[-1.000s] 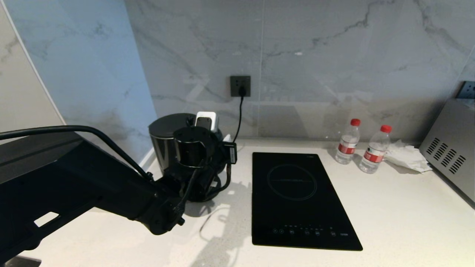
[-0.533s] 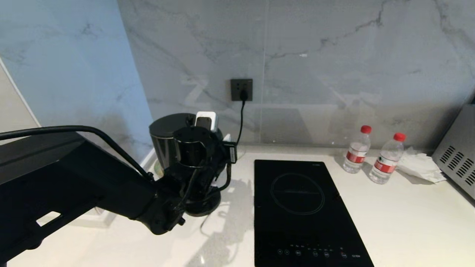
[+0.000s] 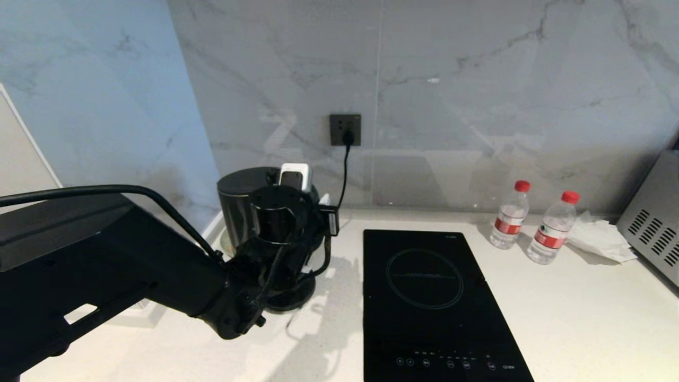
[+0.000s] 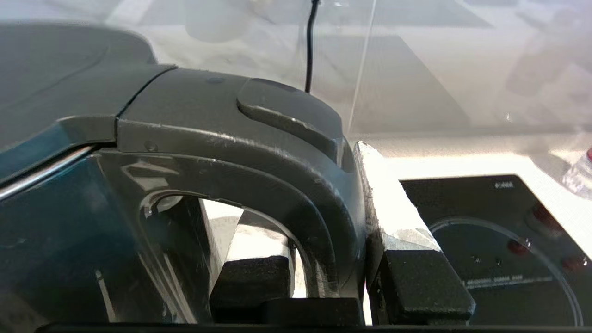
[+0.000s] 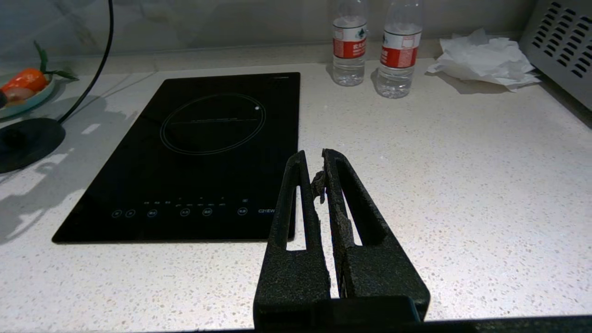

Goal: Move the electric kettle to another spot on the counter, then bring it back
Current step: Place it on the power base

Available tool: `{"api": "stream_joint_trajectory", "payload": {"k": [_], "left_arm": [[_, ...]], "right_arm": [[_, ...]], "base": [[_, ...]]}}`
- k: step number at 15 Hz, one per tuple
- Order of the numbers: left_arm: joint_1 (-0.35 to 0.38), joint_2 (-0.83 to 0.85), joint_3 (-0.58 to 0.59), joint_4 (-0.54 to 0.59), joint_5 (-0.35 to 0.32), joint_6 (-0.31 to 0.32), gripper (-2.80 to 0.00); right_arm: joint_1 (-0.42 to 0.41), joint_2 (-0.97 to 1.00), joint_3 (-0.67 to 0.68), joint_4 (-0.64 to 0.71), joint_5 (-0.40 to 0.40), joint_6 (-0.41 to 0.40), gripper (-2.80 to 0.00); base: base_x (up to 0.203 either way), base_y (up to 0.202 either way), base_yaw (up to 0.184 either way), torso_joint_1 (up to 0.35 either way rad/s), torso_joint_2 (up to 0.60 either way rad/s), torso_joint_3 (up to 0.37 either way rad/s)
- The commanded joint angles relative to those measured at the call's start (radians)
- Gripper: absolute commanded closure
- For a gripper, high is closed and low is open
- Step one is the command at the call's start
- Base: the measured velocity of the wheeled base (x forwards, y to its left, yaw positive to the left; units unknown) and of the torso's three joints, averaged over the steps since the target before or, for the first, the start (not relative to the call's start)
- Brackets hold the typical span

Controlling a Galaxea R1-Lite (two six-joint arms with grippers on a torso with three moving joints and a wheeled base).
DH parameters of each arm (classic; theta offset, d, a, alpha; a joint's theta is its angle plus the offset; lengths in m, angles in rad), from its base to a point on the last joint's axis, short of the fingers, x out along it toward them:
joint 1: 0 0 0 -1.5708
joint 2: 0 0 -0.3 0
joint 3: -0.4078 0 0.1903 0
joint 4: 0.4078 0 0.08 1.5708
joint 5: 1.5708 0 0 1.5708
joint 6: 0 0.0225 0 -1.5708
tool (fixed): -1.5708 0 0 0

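White tabletop (image 3: pixel 557 318): my left gripper (image 4: pixel 340 277) jaws pinch the kettle (image 3: pixel 241 204) handle for lifting (right gripper (image 5: pixel 319 171) closed, empty).

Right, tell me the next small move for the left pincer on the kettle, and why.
Probably carry the electric kettle sideways toward open counter. The left pincer is shut on its handle, and the round power base lies bare, so the kettle appears lifted off already. The black hob lies close beside it, so keep the kettle high while crossing.
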Motion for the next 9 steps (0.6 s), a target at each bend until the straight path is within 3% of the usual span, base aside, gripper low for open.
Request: {"api": "stream_joint_trajectory", "payload": {"k": [1, 9], "left_arm": [[0.003, 0.053, -0.009, -0.021, 0.002, -0.003, 0.00], [0.016, 0.154, -0.036, -0.058, 0.010, -0.030, 0.00]], "right_arm": [[0.000, 0.000, 0.000, 0.000, 0.000, 0.000, 0.00], [0.000, 0.000, 0.000, 0.000, 0.000, 0.000, 0.00]], "base": [[0.000, 0.000, 0.000, 0.000, 0.00, 0.000], [0.000, 0.000, 0.000, 0.000, 0.00, 0.000]]}}
